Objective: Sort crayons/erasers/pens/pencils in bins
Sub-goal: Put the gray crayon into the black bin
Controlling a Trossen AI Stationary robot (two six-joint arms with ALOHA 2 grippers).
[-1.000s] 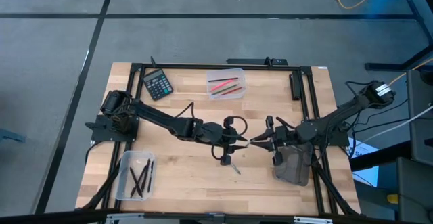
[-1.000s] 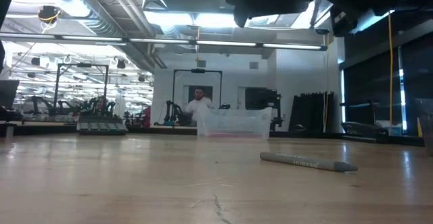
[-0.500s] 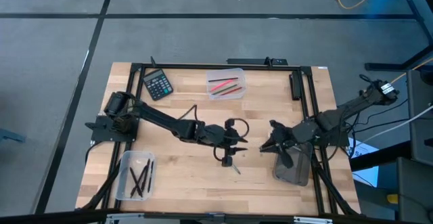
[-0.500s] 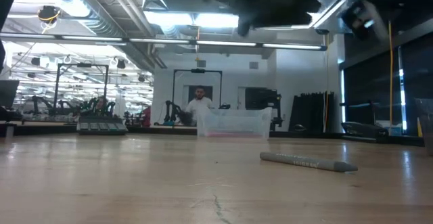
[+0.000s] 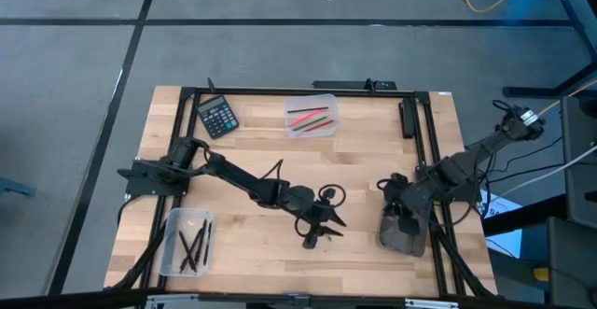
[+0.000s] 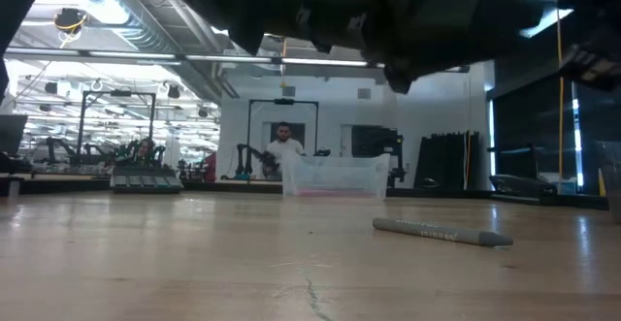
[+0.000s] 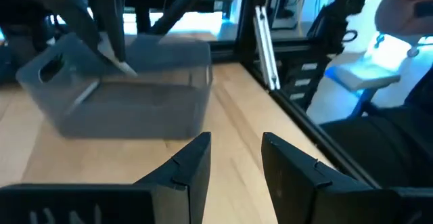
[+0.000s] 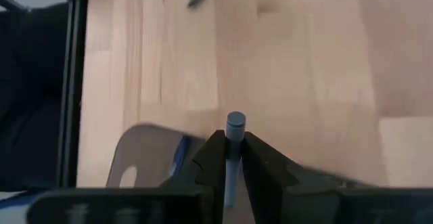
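The right gripper (image 5: 395,200), clamped on a grey-blue stick (image 8: 233,158), probably a crayon, has pulled back from mid-table to above the smoky grey bin (image 5: 404,232). The left gripper (image 5: 326,225), fingers apart and empty, has moved toward the grey crayon (image 6: 441,232) lying left of that bin.

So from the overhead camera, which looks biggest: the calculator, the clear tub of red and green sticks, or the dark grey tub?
Largest to smallest in the high view:
1. The dark grey tub, though the right gripper covers part of it.
2. The clear tub, looking nearly as big, so these two are close.
3. The calculator, clearly smallest.
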